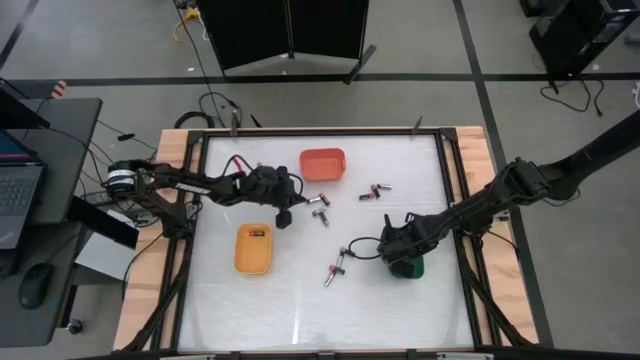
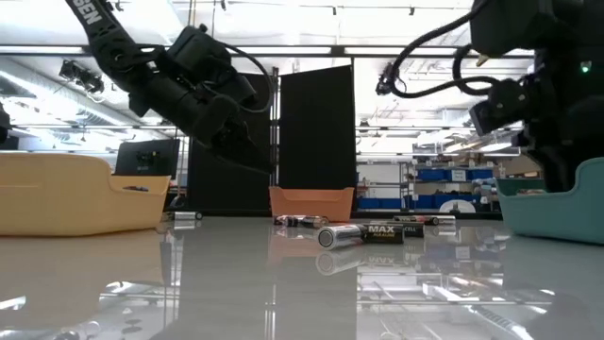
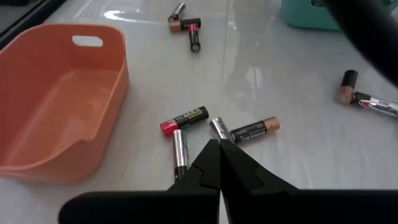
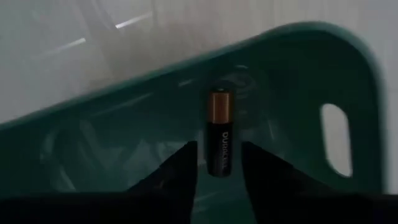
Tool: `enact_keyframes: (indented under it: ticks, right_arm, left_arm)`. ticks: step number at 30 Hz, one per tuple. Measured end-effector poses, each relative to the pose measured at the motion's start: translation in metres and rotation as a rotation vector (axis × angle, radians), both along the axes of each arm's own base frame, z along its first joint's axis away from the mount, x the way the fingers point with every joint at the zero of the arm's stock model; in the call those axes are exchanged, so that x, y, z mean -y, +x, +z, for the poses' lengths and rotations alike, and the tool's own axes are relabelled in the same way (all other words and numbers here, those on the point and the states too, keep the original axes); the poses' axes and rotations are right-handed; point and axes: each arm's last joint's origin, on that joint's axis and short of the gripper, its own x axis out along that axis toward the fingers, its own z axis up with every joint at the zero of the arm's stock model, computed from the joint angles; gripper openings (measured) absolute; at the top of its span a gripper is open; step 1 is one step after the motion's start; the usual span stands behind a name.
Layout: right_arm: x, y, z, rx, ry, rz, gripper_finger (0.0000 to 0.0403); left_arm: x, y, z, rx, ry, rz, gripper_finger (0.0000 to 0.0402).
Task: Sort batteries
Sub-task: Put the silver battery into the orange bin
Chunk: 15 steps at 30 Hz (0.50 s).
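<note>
Right hand (image 4: 219,163) parted around Duracell battery (image 4: 220,132); MAX battery (image 2: 363,233); left hand (image 3: 219,149) closed, empty.

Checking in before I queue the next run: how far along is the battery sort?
Early. Done: one small battery lies in the yellow rounded plastic tray. In hand: the right claw, fingers apart, is over the green rounded plastic tray with a black, copper-topped battery between them. Left: the orange rounded plastic tray looks empty; loose batteries remain scattered on the white table. The left claw is shut, empty, above them.
</note>
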Motion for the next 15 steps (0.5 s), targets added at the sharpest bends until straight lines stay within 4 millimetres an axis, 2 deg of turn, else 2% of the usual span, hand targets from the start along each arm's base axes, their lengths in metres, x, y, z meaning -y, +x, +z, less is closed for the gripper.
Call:
enact_keyframes:
  ticks: [6,11,15]
  right_arm:
    - [-0.004,0.0,0.023,-0.031,-0.063,0.04,0.0169]
    - [-0.004,-0.004,0.045,0.064,-0.139,0.039,0.0165]
    - [0.0,-0.008,0.055,0.134,-0.169,0.016,0.0165]
  left_arm:
    - [0.002,0.002,-0.003,-0.012,-0.041,0.014,0.0037]
    - [0.013,0.009,-0.02,-0.047,-0.046,-0.021,0.0088]
    - [0.012,0.015,-0.028,-0.034,-0.009,0.025,0.0125]
